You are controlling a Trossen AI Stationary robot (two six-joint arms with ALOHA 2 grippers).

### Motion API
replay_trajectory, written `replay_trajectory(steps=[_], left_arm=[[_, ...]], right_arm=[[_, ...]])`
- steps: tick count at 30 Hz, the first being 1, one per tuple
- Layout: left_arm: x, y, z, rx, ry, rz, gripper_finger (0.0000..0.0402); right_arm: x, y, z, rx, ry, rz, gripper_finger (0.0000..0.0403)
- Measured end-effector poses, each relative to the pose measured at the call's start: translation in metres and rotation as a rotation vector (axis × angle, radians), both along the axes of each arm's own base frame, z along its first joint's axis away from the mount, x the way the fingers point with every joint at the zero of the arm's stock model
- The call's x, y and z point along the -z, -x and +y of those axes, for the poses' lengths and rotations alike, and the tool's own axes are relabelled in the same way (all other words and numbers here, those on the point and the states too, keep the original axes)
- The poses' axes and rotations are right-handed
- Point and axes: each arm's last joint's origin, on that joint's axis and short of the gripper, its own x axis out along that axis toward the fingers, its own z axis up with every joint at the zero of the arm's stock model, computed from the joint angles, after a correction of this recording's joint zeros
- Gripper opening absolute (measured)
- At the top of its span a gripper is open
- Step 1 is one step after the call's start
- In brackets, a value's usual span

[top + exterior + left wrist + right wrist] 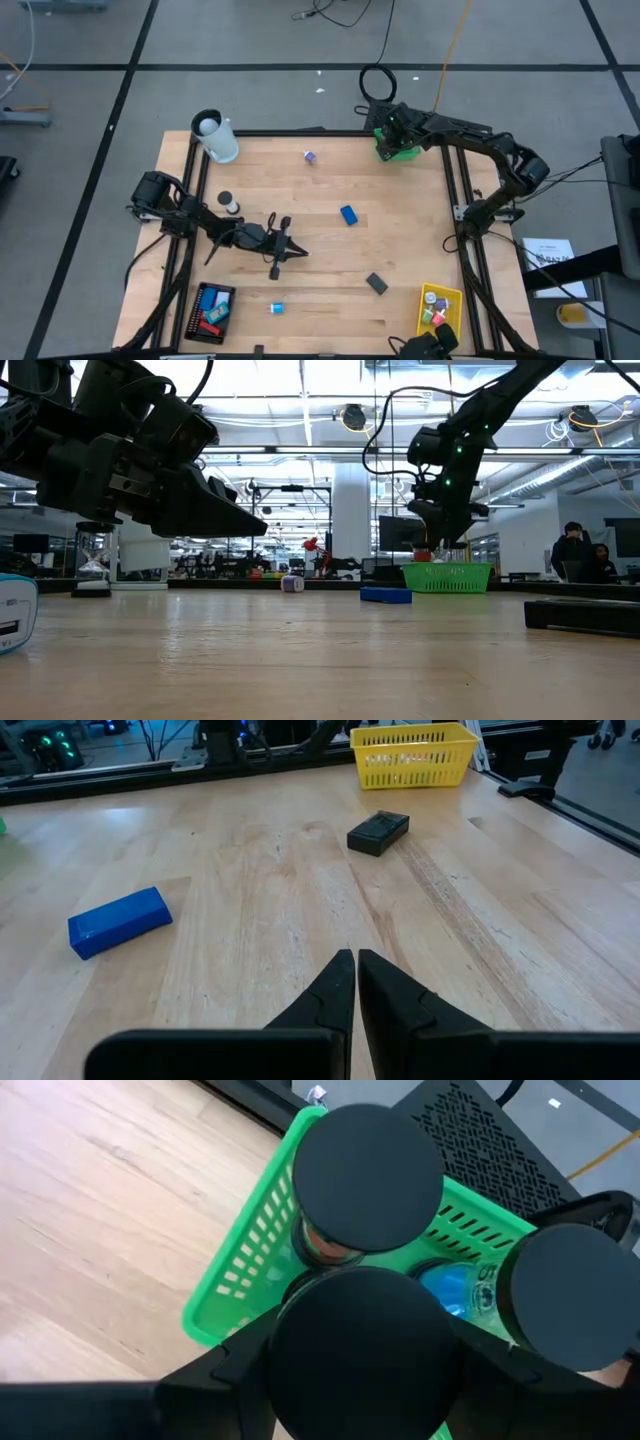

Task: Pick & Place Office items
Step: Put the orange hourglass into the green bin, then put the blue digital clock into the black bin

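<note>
Left gripper [290, 250] hovers low over the middle-left of the pale wooden table [400, 250], fingers pressed together with nothing between them; the left wrist view shows the two dark fingertips [340, 982] meeting at a point. Ahead of it, near, lies a flat blue rectangular block [348, 214], on its broad face, off to one side of the fingers' line. Farther off sits a black rectangular block [376, 284], also flat, angled to the table edge, with the yellow mesh tray [438, 305] beyond it at the table's corner.

Right gripper [392, 132] is at the far right corner, directly over the green mesh tray [396, 150]. Right wrist view: three dark round discs there, one [368, 1162] over the tray's wall, one [362, 1352] closest to the camera, one [566, 1312] to the side. The fingers are half open.

Other pieces, well apart from both grippers: a small purple-and-white piece [309, 156] near the far edge, a small teal block [276, 308] near the front edge, a dark-capped small cylinder [228, 203] beside the left arm. Black mesh tray [211, 312] at the front left holds blue and red pieces. White cup [218, 138] stands at the far left corner.
</note>
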Motion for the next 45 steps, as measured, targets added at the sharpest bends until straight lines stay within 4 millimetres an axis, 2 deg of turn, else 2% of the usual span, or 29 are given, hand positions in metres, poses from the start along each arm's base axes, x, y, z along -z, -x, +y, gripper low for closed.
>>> replay_trajectory(steps=[9,16,23,29,33,37,41,43,45], left_arm=[[0.000,0.000,0.000,0.000,0.001,0.000,0.0026],[0.000,0.000,0.000,0.000,0.000,0.001,0.0026],[0.000,0.000,0.000,0.000,0.000,0.001,0.0026],[0.000,0.000,0.000,0.000,0.000,0.001,0.0026],[0.000,0.000,0.000,0.000,0.000,0.002,0.0026],[0.000,0.000,0.000,0.000,0.000,0.002,0.0026],[0.000,0.000,0.000,0.000,0.000,0.002,0.0026],[0.000,0.000,0.000,0.000,0.000,0.002,0.0026],[0.000,0.000,0.000,0.000,0.000,0.002,0.0026]], right_arm=[[0.012,-0.003,-0.003,0.000,-0.027,0.024,0.0203],[0.017,-0.005,-0.004,-0.010,-0.035,0.038,0.0222],[0.004,-0.004,-0.001,-0.029,0.005,0.014,0.0254],[-0.014,0.001,0.005,-0.027,0.056,-0.027,0.0284],[-0.029,0.006,0.010,-0.014,0.126,-0.028,0.0289],[-0.049,0.013,0.020,-0.010,0.189,-0.064,0.0274],[-0.065,0.013,0.040,-0.071,0.239,-0.116,0.0231],[-0.063,0.010,0.053,-0.122,0.272,-0.158,0.0199],[-0.052,0.005,0.070,-0.193,0.302,-0.198,0.0163]])
